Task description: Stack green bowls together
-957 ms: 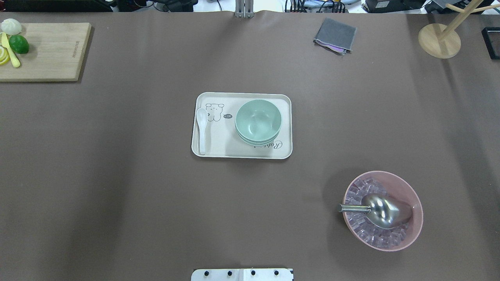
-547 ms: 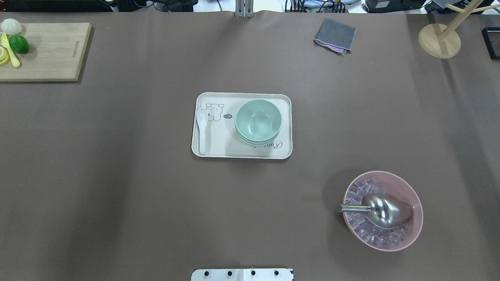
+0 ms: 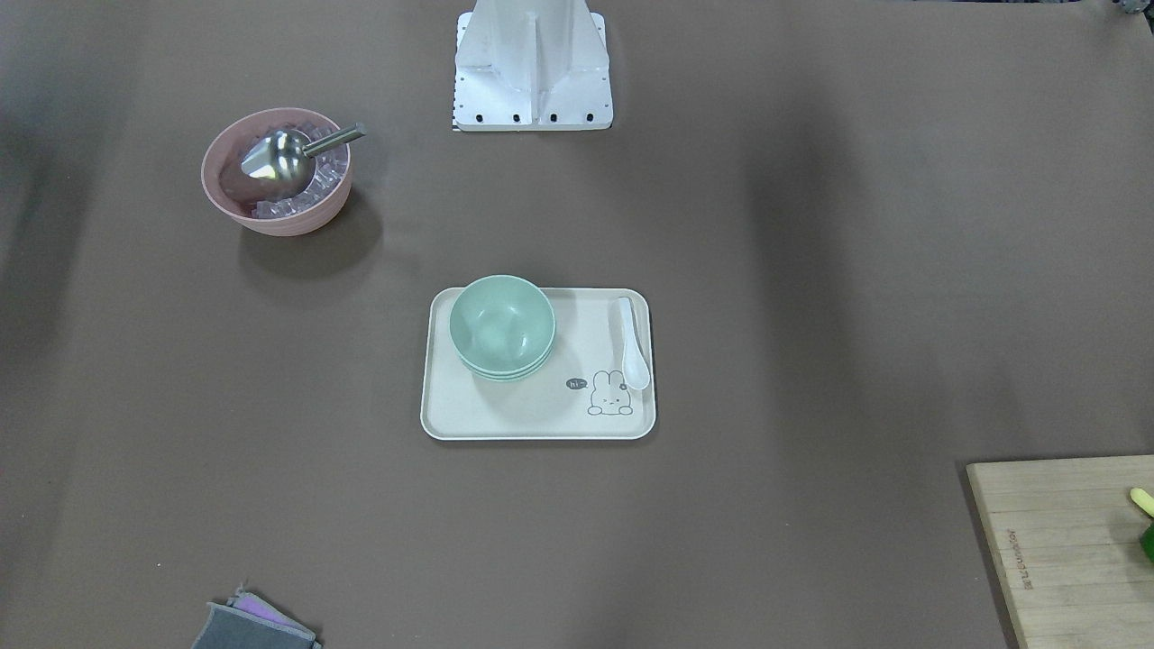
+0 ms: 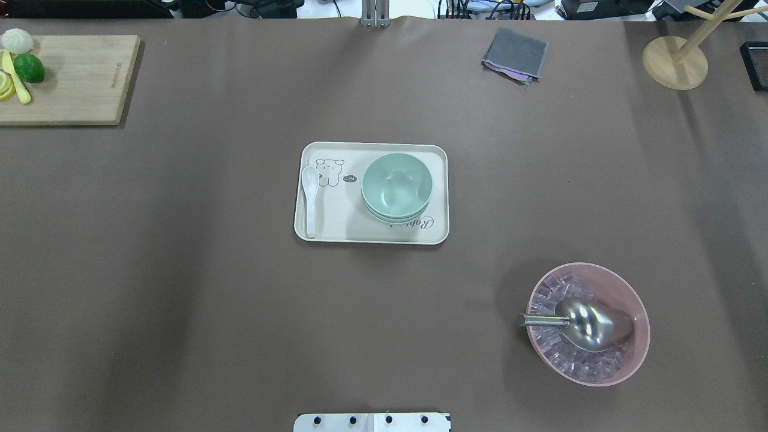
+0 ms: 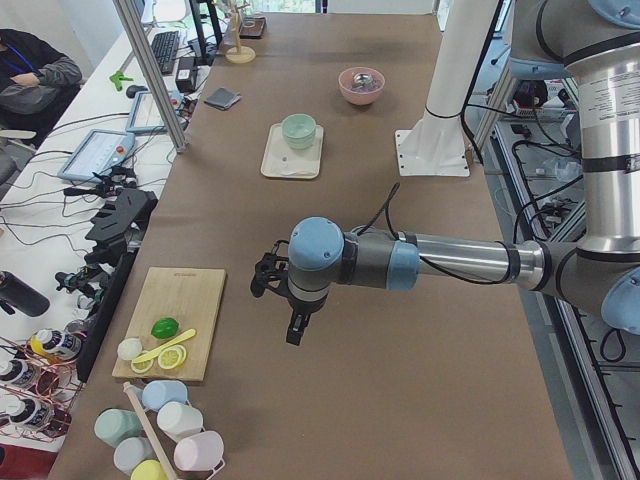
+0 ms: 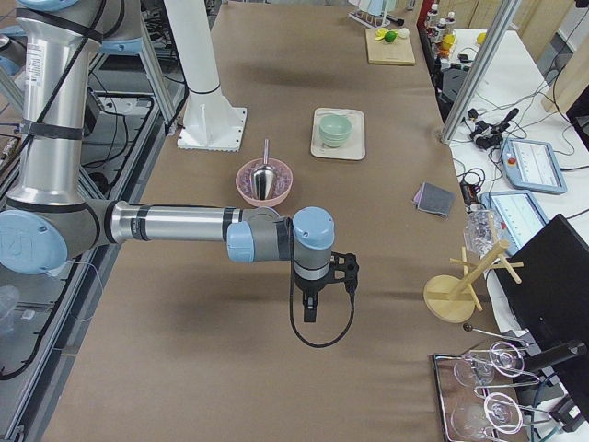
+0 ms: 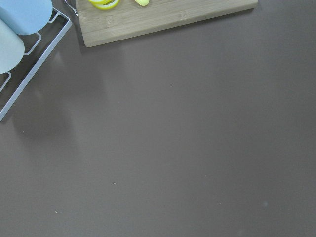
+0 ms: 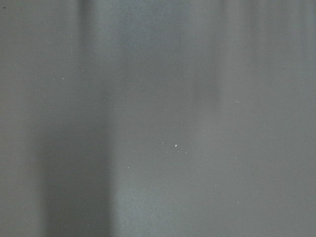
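Left hand: my left hand hangs over bare tabletop, well away from the tray. Open or closed? I cannot tell from here.
Right hand: my right hand is far off the tray's other side, beyond the pink bowl. I cannot tell its grip either.
Green bowls: the green bowls sit nested in one pile on the tray, at the end away from the white spoon.
Handling: light, stiff, smooth plastic, I'd say, so likely slippery. I'd pinch across a rim wall.
Progress: looks stacked to me.
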`<state>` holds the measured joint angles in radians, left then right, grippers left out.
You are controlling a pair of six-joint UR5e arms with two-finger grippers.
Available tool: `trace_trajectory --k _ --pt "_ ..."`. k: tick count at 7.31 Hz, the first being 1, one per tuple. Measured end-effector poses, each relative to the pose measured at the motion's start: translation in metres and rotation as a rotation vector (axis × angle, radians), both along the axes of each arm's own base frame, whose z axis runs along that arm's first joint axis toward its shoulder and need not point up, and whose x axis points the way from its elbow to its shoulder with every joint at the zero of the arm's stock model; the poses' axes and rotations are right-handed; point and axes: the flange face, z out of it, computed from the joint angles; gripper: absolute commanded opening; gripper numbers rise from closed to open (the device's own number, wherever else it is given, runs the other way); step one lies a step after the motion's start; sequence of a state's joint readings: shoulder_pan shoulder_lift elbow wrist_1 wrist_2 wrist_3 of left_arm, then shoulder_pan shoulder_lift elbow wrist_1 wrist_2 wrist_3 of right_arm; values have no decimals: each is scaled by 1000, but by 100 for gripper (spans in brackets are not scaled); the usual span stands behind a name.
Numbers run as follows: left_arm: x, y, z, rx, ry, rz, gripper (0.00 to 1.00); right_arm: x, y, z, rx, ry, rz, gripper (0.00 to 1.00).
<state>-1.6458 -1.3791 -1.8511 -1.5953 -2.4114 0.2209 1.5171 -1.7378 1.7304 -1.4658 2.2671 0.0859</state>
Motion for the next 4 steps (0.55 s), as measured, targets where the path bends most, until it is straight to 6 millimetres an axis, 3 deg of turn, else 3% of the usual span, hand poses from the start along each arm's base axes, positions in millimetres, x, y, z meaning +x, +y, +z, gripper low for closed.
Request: trace_trajectory --k 4 --pt "1 0 1 -3 0 1 99 0 0 15 39 -5 0 100"
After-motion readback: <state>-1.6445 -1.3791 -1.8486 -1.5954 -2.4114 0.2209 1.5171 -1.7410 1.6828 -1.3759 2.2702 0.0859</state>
